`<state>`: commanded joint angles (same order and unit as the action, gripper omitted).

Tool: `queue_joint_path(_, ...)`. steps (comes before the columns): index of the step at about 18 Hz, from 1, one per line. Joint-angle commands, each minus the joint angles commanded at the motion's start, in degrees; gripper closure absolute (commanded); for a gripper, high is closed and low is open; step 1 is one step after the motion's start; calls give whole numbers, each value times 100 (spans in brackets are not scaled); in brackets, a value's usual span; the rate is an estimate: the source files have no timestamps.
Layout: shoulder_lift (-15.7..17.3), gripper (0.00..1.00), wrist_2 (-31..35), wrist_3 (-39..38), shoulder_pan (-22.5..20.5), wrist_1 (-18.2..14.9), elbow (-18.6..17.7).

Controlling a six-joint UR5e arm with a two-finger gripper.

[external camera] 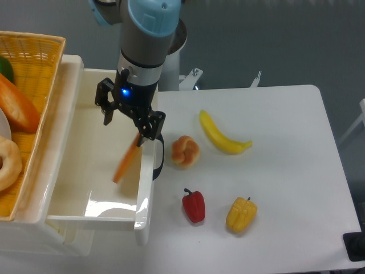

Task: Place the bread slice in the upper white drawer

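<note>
Nearest the lens, at about 5 o'clock on the white table, sit a glossy red toy bell pepper and, just beside it to the right, a yellow toy bell pepper. Farther back, near the table's centre, lie a round knobbly tan bread roll and, at 2 o'clock from it, a curved yellow toy banana.

At 9 o'clock stands the upper white drawer, a glossy white plastic box pulled open, its dark handle facing the roll. Above its interior, close to the handle-side wall, is the bread slice, seen edge-on as a thin orange strip, tilted with its low end toward 7 o'clock. Whether that low end touches the drawer floor cannot be told.

The black two-finger gripper sits over the drawer; its fingers are spread apart, and only the finger on the handle side appears to meet the slice's top end. No real hold exists.

Risk, as a judgement: the slice is so near the front wall that, on falling, it may lean on or catch the rim rather than lie flat, and could block closing. A lifting finger might also drag it out.

At far 10 o'clock a yellow woven basket holds an orange baguette-like loaf.
</note>
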<state>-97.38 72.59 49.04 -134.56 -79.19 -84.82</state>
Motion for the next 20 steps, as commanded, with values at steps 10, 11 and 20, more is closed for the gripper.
queue_joint_path(10,17,0,432,658,-1159,-105,9)
queue_joint_path(11,-17,0,432,825,-1352,-88,9)
queue_joint_path(20,-316,0,1274,3389,-2925,-9,36)
